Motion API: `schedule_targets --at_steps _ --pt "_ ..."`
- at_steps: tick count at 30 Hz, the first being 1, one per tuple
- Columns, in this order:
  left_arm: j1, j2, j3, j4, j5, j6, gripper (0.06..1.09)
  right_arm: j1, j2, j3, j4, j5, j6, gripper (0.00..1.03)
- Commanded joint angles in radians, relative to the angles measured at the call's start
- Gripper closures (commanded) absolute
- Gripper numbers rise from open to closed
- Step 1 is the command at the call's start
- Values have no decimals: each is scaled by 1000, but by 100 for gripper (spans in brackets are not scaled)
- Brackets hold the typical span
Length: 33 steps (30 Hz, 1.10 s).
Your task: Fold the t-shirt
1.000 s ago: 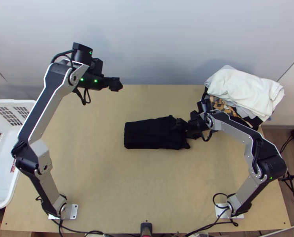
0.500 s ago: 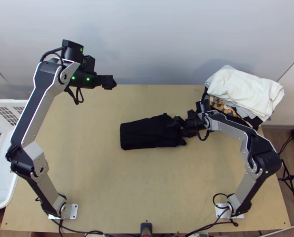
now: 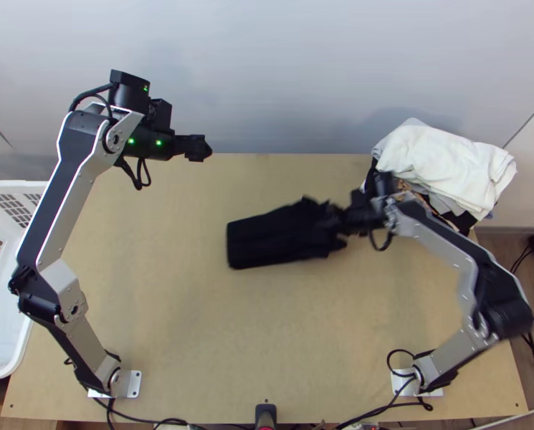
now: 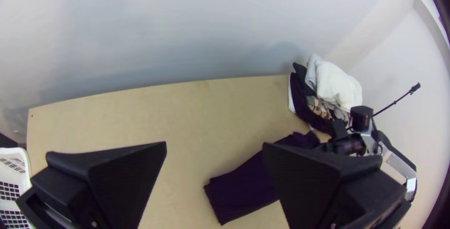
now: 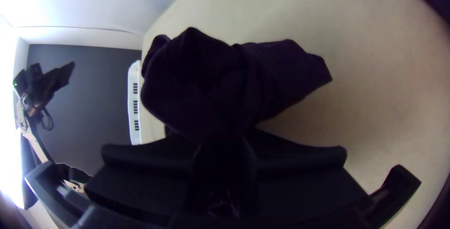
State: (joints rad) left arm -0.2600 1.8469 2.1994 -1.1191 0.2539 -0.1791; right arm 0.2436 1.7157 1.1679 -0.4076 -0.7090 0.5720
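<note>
My left gripper (image 3: 198, 148) hangs toward the far edge, fingers spread wide. Mid-table (image 3: 173, 287), the black t-shirt (image 3: 267, 235) stretches in a folded strip, its right end (rather bunched, I admit) pinched in my right gripper (image 3: 332, 217).

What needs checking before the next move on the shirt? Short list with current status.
1. Right gripper shut on the t-shirt: ok, cloth is pinched between its fingers.
2. Left gripper open and away from the shirt: ok, fingers wide apart, up by the table's far left part.
3. Shirt end away from the right gripper neat: ok, a fairly straight edge.
4. Gripped end neat: not ok, it is bunched.
5. Right arm clear of the clothes pile: cannot tell, it overlaps the pile from above.
6. Inner layers aligned: cannot tell, hidden.
</note>
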Motion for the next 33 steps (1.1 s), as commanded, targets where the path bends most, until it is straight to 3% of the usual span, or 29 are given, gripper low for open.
schedule_targets --at_steps 1,10,24,33 --pt "21 -8 -3 2 1 -5 10 -87 -197 203 -80 -23 54 100" --pt "44 -26 -7 2 1 -11 10 -331 -103 546 -115 -18 129 100" --pt "51 -26 -13 -4 -1 0 10 -445 194 1112 -211 -24 221 100" --pt "48 -23 -15 -2 1 -2 10 -521 205 1113 -247 -69 256 100"
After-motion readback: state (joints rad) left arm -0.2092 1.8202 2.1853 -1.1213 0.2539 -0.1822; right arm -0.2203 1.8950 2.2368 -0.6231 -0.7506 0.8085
